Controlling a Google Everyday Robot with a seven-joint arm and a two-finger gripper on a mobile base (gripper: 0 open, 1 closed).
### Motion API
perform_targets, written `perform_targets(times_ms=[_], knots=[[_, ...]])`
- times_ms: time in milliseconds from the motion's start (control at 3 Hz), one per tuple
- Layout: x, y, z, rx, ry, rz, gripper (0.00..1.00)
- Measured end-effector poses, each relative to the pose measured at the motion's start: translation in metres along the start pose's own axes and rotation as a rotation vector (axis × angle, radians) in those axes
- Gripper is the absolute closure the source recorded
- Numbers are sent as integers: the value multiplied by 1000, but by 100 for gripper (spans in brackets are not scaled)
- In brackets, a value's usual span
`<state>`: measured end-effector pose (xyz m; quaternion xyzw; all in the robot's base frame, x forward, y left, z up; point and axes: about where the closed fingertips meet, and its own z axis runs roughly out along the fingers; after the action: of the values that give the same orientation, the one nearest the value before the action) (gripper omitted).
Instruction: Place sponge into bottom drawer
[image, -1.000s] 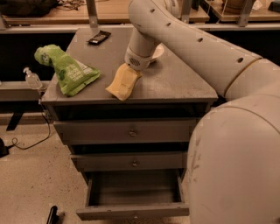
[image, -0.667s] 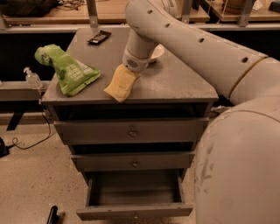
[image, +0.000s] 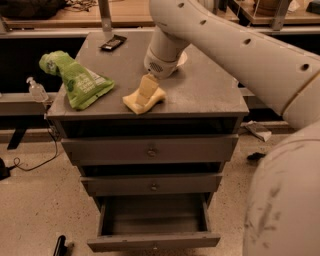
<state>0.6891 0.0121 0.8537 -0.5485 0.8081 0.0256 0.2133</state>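
Observation:
The pale yellow sponge (image: 141, 101) is at the front middle of the grey cabinet top (image: 205, 92). My gripper (image: 146, 90) reaches down from the big white arm and is mostly open at the sponge, with one pale finger (image: 147, 86) across its top. The sponge lies on the surface, partly bent up. The bottom drawer (image: 153, 242) is pulled open below, and its deep box shows nothing inside. The two upper grey drawers are closed.
A green bag (image: 77, 81) lies on the cabinet top at the left. A black flat object (image: 113, 42) lies at the back. A white bowl (image: 182, 56) is mostly hidden behind the arm. A clear pump bottle (image: 36, 90) stands on a ledge at the left.
The gripper has risen slightly, and the sponge is in about the same spot. The bag and the drawers have not moved.

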Motion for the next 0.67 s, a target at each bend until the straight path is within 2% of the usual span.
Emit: perform_targets(times_ms=[333,667], knots=[[7,-6,-20,16,-32,20,40],[16,-11,-25,-5,-39,41,40]])
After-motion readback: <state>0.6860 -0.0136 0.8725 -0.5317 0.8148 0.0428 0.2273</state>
